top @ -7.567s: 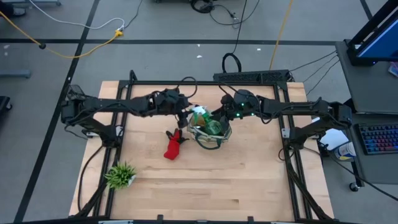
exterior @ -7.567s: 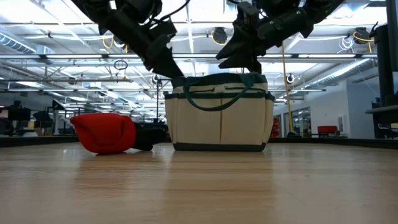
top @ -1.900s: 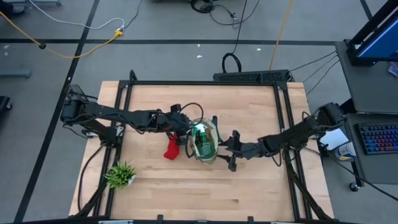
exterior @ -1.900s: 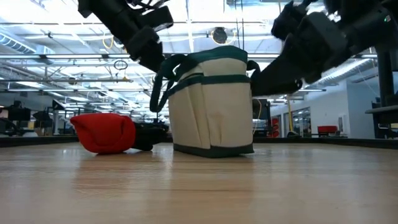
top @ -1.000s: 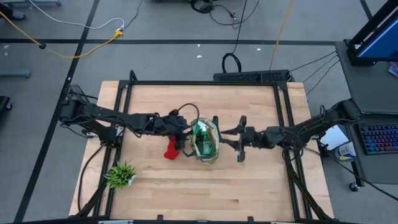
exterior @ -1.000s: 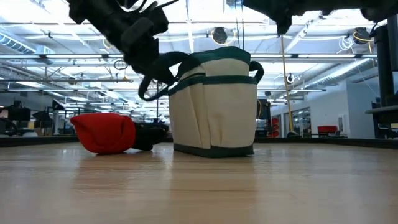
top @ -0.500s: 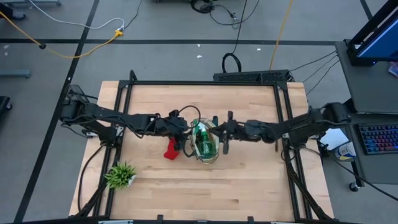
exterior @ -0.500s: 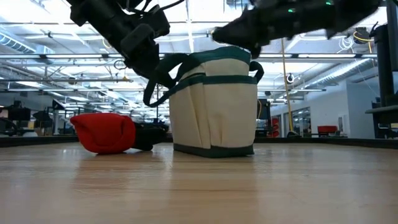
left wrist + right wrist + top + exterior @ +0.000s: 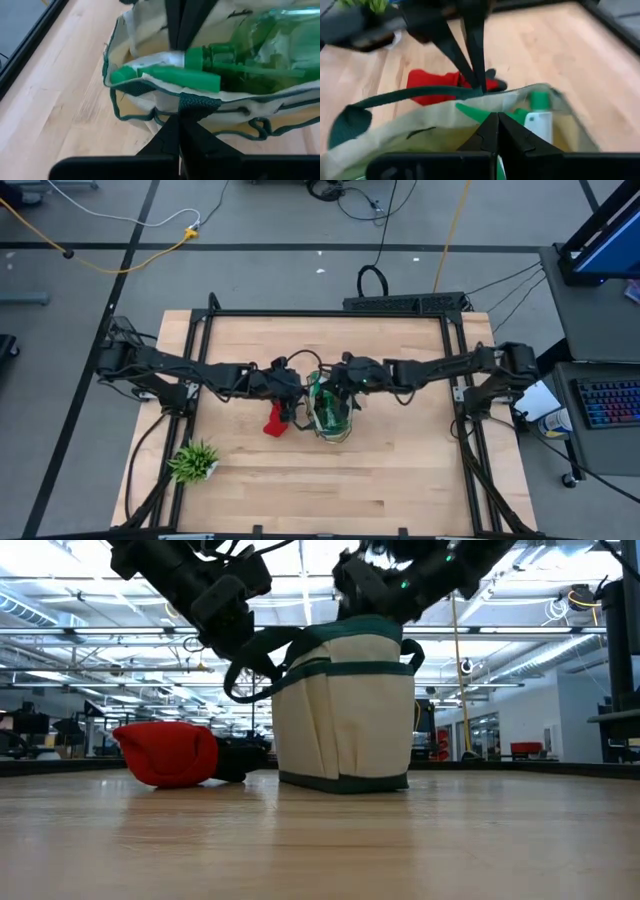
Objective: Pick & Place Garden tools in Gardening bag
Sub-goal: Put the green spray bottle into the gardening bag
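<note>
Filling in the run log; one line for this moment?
left end effector: shut on gardening bag rim | right end effector: shut at spray bottle's head in bag | red glove: on table

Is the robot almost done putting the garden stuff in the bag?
Partly. A green plastic spray bottle already lies inside the cream canvas bag with green trim. Right now the shut left gripper pinches the bag's rim and the shut right gripper is at the bottle's head. The red fabric glove is left on the wooden table.

Cream canvas bag [image 9: 340, 720], pale wood table [image 9: 400, 470].
</note>
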`<act>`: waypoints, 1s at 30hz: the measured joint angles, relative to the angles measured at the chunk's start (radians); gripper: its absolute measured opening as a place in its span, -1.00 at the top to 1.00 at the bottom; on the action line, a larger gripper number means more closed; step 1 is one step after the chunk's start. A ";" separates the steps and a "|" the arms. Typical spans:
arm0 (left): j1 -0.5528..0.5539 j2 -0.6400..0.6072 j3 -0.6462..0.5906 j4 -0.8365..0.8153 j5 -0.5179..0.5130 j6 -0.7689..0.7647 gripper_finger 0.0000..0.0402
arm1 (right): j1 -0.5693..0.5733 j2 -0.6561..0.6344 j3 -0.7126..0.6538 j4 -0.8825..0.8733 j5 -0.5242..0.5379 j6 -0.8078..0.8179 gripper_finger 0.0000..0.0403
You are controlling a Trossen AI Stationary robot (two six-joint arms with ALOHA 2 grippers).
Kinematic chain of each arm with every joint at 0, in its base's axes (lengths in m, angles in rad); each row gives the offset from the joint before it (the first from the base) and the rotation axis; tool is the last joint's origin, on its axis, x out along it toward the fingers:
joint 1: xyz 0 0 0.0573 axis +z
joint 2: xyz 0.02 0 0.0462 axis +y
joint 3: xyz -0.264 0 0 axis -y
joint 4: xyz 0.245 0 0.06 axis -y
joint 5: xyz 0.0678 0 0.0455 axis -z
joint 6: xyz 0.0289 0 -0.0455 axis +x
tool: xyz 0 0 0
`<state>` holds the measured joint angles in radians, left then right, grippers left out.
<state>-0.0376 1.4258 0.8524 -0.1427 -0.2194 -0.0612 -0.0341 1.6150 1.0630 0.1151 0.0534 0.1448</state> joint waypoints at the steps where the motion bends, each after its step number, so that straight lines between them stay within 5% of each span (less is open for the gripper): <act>1: -0.002 -0.001 0.000 0.004 -0.002 0.000 0.98 | -0.007 0.015 0.005 0.002 -0.011 0.000 1.00; 8: -0.003 -0.037 0.000 -0.059 -0.002 0.004 0.98 | -0.068 0.086 0.011 0.024 -0.138 0.001 1.00; 21: -0.002 -0.236 -0.001 -0.190 -0.081 0.024 0.99 | -0.095 0.094 0.010 -0.089 -0.144 -0.106 1.00; 30: 0.042 -0.251 0.000 -0.208 -0.115 0.033 0.98 | -0.094 0.094 0.009 -0.089 -0.161 -0.181 1.00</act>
<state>0.0043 1.1744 0.8528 -0.3506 -0.3342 -0.0286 -0.1278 1.7088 1.0721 0.0259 -0.1073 -0.0360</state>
